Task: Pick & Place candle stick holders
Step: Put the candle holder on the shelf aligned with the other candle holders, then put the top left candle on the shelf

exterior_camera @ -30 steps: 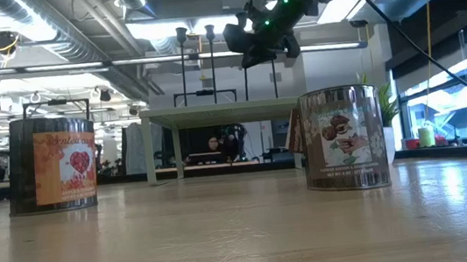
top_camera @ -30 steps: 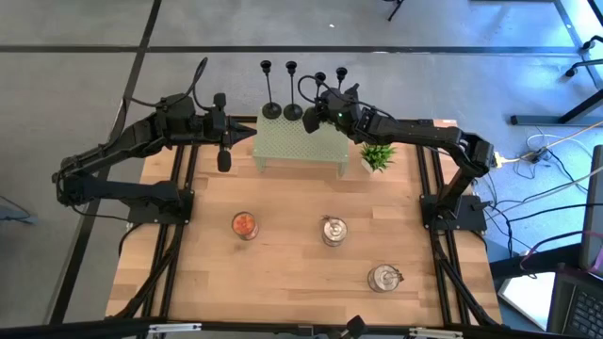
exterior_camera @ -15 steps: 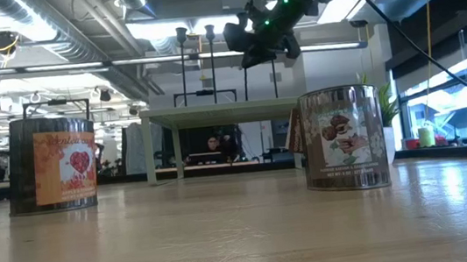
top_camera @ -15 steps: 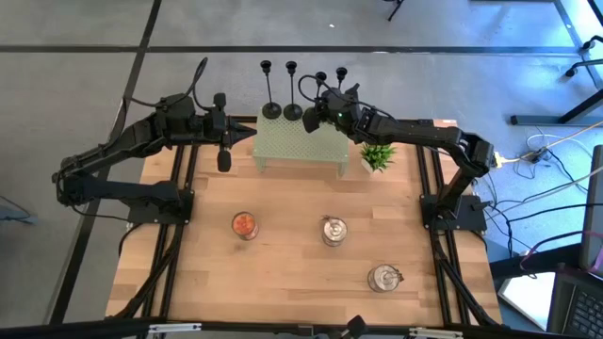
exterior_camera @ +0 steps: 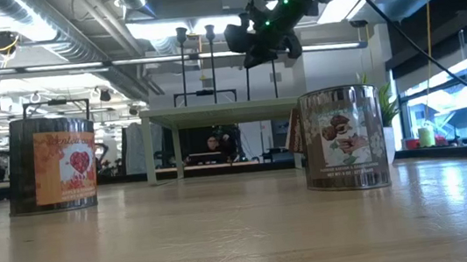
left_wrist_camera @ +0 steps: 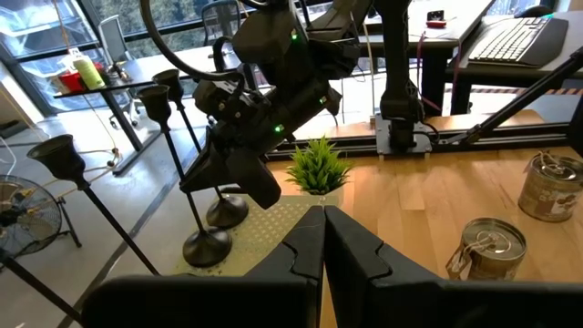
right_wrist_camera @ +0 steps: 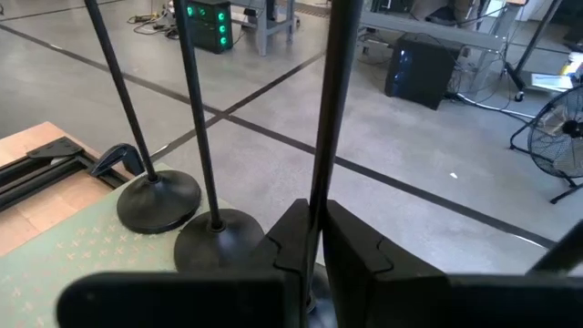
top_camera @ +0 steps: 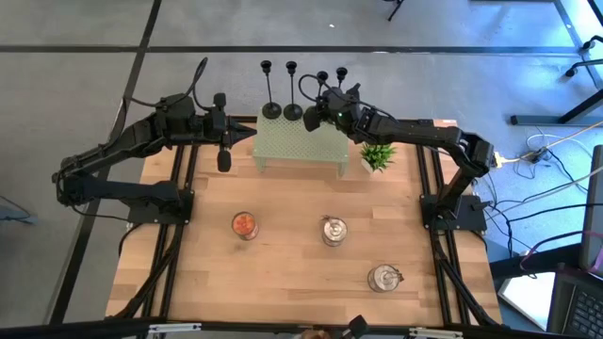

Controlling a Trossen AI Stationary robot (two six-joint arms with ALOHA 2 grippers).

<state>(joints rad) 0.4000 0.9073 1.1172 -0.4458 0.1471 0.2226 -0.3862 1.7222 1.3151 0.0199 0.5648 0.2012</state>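
Several black candle stick holders stand at the far edge of a pale green stand [top_camera: 300, 143]. Two of them [top_camera: 271, 94] [top_camera: 293, 94] rest there on their round bases [right_wrist_camera: 157, 199] [right_wrist_camera: 217, 240]. My right gripper [top_camera: 315, 113] reaches in from the right and is shut on the stem of a third holder [right_wrist_camera: 324, 109]. A fourth cup top [top_camera: 340, 72] shows just behind my right arm, its base hidden. My left gripper [left_wrist_camera: 322, 239] hangs shut and holding nothing above the table, off the stand's left end [top_camera: 247, 132]. My right gripper pinches the thin stem [right_wrist_camera: 320, 178] of one candle stick holder between its two fingers, about midway up the stem. The fingers come nearly level from the table's right and lie across the upright stem. The fingers hide the base. In the low view the stem [exterior_camera: 248, 83] runs down to the stand's top.
Three tin cans stand on the wooden table [top_camera: 243, 225] [top_camera: 334, 231] [top_camera: 383, 278]. A small green plant [top_camera: 377, 155] sits at the stand's right end, under my right arm. Bare wood lies between the stand and the cans.
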